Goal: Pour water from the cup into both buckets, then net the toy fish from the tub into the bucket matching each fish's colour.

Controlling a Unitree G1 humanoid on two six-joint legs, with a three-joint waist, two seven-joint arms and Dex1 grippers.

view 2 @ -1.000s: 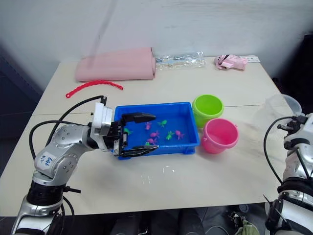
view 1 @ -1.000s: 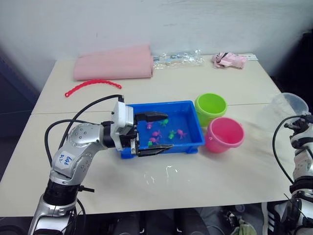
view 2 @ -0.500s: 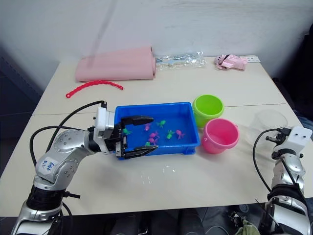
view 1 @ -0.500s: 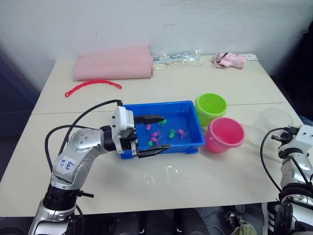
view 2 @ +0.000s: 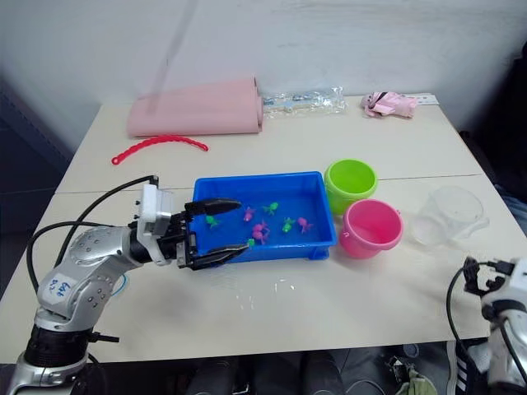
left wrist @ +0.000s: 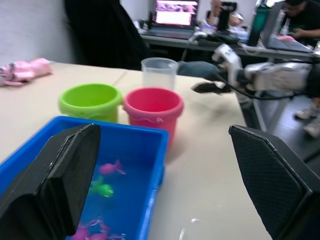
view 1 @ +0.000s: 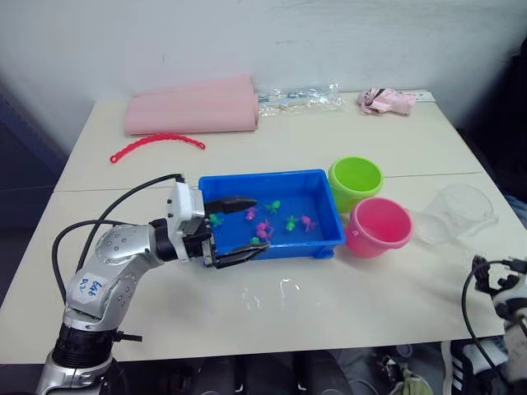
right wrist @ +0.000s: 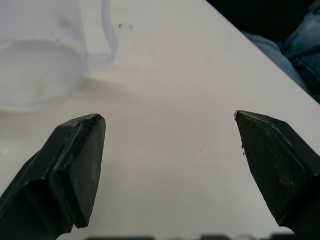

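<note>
The clear cup [view 1: 454,212] stands upright on the table, right of the pink bucket [view 1: 378,225], with nothing holding it. The lime green bucket [view 1: 355,181] sits just behind the pink one, both beside the blue tub [view 1: 263,175]. Several tiny pink fish [view 1: 263,228] and green fish [view 1: 290,222] lie in the tub. My left gripper [view 1: 262,223] hovers open over the tub's left end, holding nothing. My right gripper [right wrist: 167,119] is open and empty, drawn back from the cup [right wrist: 40,60] toward the table's near right edge.
A folded pink cloth [view 1: 191,105], a red beaded strip [view 1: 156,141], a clear plastic bag [view 1: 296,99] and a small pink bundle [view 1: 385,100] lie along the table's far side. Wet spots [view 1: 280,288] mark the table in front of the tub.
My right gripper has opened and let go of the cup, which now stands on the table, and the arm has drawn back toward the near edge. My left arm has slid slightly left.
</note>
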